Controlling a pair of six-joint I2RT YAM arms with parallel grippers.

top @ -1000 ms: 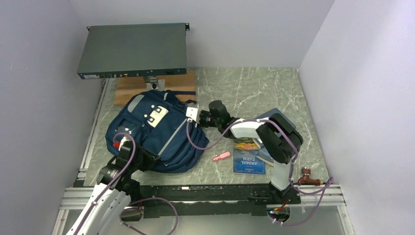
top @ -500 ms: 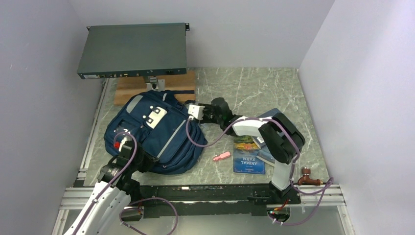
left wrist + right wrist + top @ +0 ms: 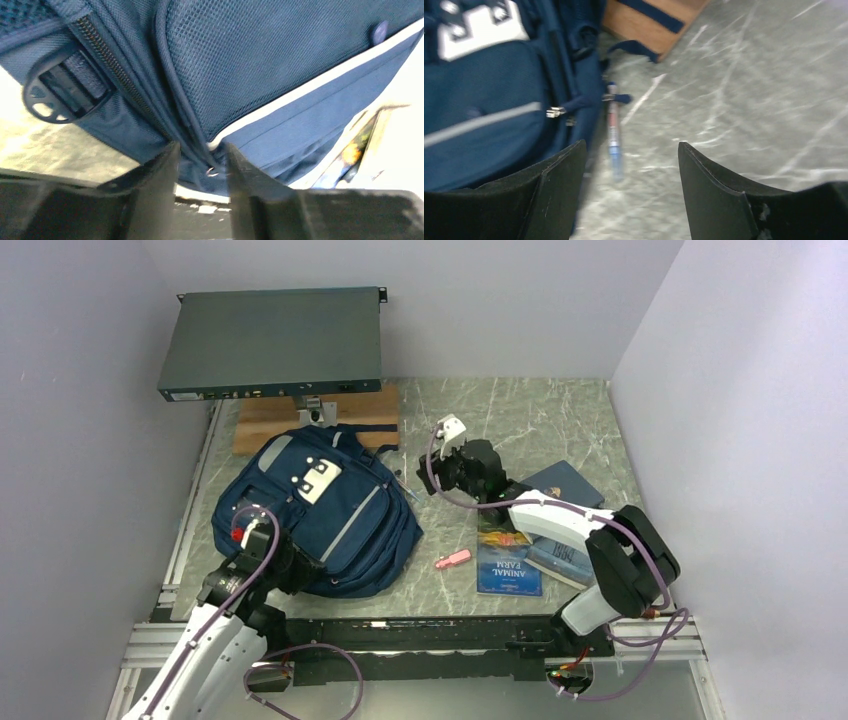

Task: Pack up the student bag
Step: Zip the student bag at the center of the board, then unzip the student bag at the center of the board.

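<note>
Two hands: right hand (image 3: 631,145) wide, empty; left hand (image 3: 201,146) narrow, apparently straddling the student bag (image 3: 260,60).

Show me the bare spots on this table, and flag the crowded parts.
Widest bare stretch of the marble table: the far right corner, between the wooden board, the walls and the dark-blue book. A narrow gap lies between the navy-blue fabric backpack and the small pink object. Crowded: the left half under the backpack, and the near right around the Animal Farm paperback.
</note>
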